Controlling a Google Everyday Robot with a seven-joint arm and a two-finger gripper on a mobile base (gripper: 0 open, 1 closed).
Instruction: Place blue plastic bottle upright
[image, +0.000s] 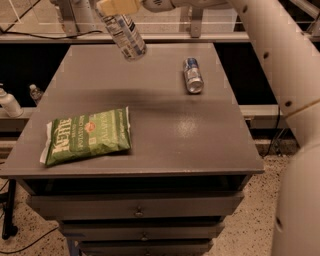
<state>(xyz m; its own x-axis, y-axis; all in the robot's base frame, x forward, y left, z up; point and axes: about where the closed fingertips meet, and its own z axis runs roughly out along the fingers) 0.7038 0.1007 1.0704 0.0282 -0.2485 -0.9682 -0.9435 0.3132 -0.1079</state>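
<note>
- Far left, off the desk (175, 135), a white container (7, 102) and a small capped bottle (35, 93) stand on a lower ledge.
- A green chip bag (87, 135) lies flat on the front-left part of the grey desk, its printed face up.
- The tool (119, 7) is at the top edge of the view, above the back-left part of the desk. Its pale fingers are pinching the upper end of the blue plastic bottle (127, 37).
- The blue plastic bottle hangs from the tool in the air, clear of the desk top. It is tilted, with its free lower end pointing down and to the right. Its printed label shows around the body; the gripped end is hidden by the tool.
- A silver-and-blue can (193, 75) lies on its side on the back-right part of the desk, well apart from the bottle and the bag.
- Under the desk top, drawer fronts (135, 210) face the camera.
- The white robot arm (295, 65) runs from the tool across the top and down the right side of the view.
</note>
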